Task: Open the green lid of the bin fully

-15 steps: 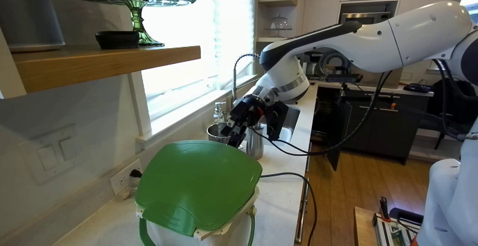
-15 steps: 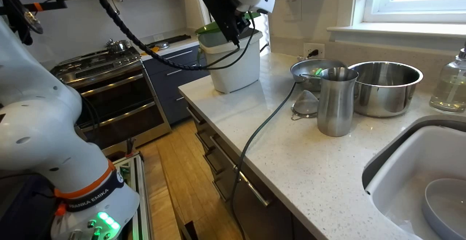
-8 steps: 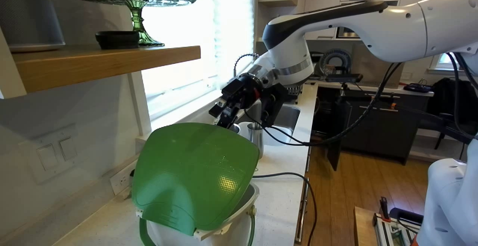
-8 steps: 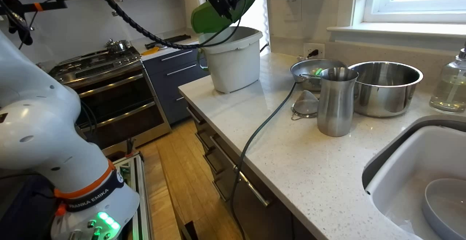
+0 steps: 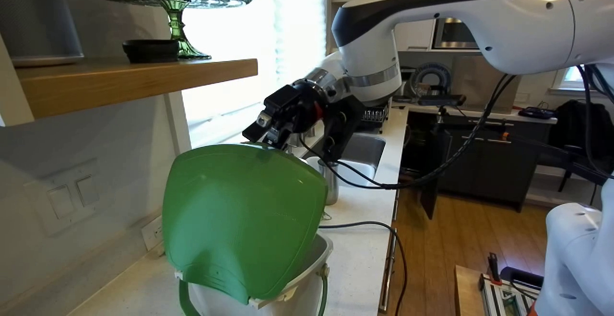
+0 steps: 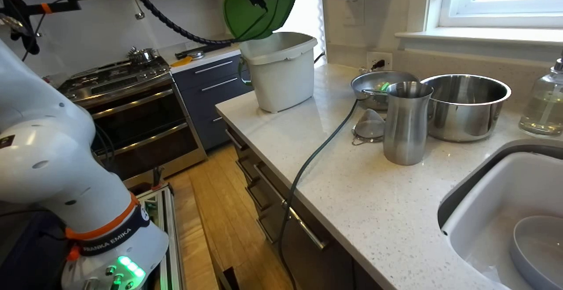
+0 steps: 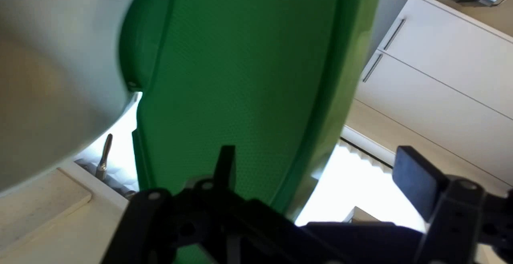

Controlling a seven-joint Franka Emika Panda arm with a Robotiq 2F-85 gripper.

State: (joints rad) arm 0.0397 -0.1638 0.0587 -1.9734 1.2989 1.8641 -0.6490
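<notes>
The green lid [image 5: 240,215] is tilted steeply up on its hinge over the white bin [image 5: 307,277]. In an exterior view the lid [image 6: 242,17] shows its underside, and the bin's [image 6: 281,78] mouth is uncovered. My gripper [image 5: 265,136] is at the lid's raised upper edge, on the underside side; it also shows in an exterior view [image 6: 263,4]. In the wrist view my gripper [image 7: 314,164] has its jaws wide apart. One finger [image 7: 226,166] lies over the lid's underside [image 7: 240,75], the other beyond its rim. I cannot tell whether a finger touches it.
A steel pitcher [image 6: 407,122], a steel pot [image 6: 466,109], a steel bowl [image 6: 378,98] and a small strainer [image 6: 369,127] stand on the counter beside the sink. A cable [image 6: 316,153] crosses the counter. A wooden shelf [image 5: 144,83] with a glass cake stand [image 5: 177,28] hangs above the bin.
The lid has swung up from nearly flat to steeply raised, uncovering the bin's mouth. My gripper has risen with its edge and moved over toward the lid's hinge side.
</notes>
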